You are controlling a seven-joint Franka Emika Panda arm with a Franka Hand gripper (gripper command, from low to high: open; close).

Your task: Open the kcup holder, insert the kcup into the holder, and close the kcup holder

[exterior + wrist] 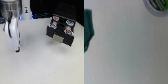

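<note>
The kcup holder [60,29] is a black box on the white table at the exterior view's right, with round pods on its top and a pale grey handle [60,36] on its front. My gripper [17,49] hangs at the exterior view's left, well apart from the holder, its dark tip close to the table. Motion blur hides how the jaws stand. A dark green gripper finger sits at the wrist view's edge. No other finger shows in the wrist view.
The white table [40,62] spreads between the gripper and the holder. A round grey-rimmed object [159,5] is cut off at the wrist view's corner. Dark background with a blue spot [33,17] lies behind the table.
</note>
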